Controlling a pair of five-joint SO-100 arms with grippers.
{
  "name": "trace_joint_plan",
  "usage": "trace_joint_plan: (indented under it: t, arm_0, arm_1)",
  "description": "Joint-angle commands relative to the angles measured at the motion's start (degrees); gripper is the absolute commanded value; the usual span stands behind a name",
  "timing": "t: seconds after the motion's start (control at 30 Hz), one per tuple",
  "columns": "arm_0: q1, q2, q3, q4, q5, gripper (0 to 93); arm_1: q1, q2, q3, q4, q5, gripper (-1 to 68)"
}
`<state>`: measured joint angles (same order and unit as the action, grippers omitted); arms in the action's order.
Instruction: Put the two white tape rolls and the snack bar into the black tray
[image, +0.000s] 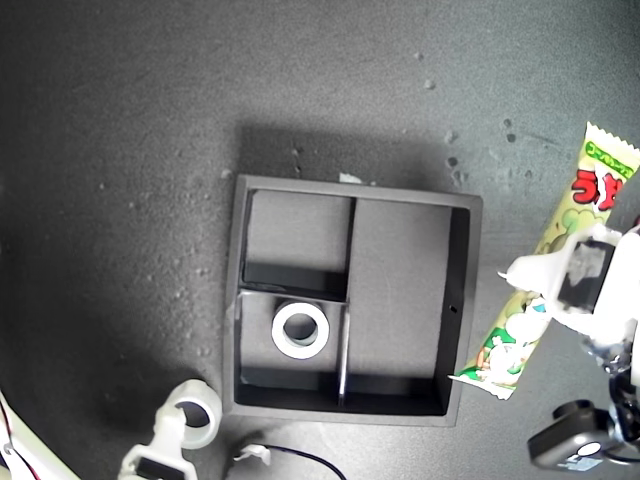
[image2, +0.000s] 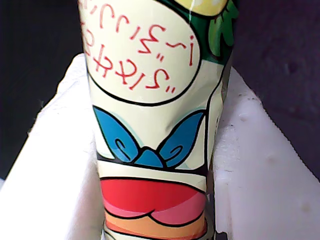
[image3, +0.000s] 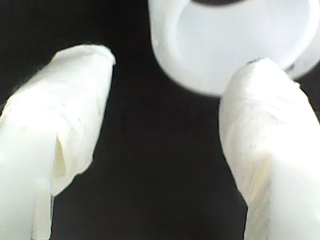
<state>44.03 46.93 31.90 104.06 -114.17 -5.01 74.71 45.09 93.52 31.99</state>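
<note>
In the black tray (image: 460, 300), lower small compartment toward the exterior view's left: one white tape roll (image: 301, 330) lying flat, clear of the dividers; counted as placed. Upper small compartment and tall compartment both bare. Outside the tray, at about seven o'clock from its centre in the exterior view: second white tape roll (image: 196, 410) on the table, just off the tray's corner; not yet placed. My second gripper (image3: 165, 135) at that roll, jaws spread wide with dark gap between; roll (image3: 230, 45) at the tip of one finger, not between the two, so not held. At about three o'clock from the tray: snack bar (image: 560, 250) running steeply along the tray's outer wall, lower crimped end just beside the tray corner. My first gripper (image: 560, 285) closed across its middle, wrapper (image2: 150, 120) pinched between both white jaws. Judged one item of three done; bar in hand, presumably bound for the tall compartment; second roll still to be grasped.
</note>
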Motion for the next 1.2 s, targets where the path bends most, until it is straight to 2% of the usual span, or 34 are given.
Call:
trace_joint_plan:
  t: [0.0, 0.33, 0.67, 0.77, 0.87, 1.0, 1.17]
  arm_0:
    - [0.26, -2.99, -8.26, 0.88, 0.88, 16.7]
    - [-0.7, -6.94, -10.02, 0.97, 0.97, 16.6]
    - [-2.46, -11.43, -9.23, 0.97, 0.97, 16.9]
    - [-3.08, -13.18, -9.4, 0.97, 1.32, 12.0]
    - [-3.96, -14.59, -11.25, 0.97, 2.37, 0.2]
    - [-4.75, -11.43, -12.92, 0.97, 5.98, 0.2]
    - [-6.24, 3.43, -8.0, 1.05, 10.55, 0.1]
  arm_1:
    - [1.14, 0.26, -2.55, 0.26, -0.88, -0.5]
    - [-1.67, -12.92, -16.17, 3.25, -4.66, -0.5]
    - [-4.13, -24.7, -21.09, -2.64, -4.83, -0.5]
    - [-4.48, -24.87, -19.6, -6.33, -5.1, -0.5]
    - [-4.66, -24.87, -17.67, -9.49, -5.62, -0.5]
    - [-4.39, -24.96, -13.71, -12.39, -5.62, -0.5]
    - [-4.39, -25.84, -10.11, -15.56, -5.54, -0.5]
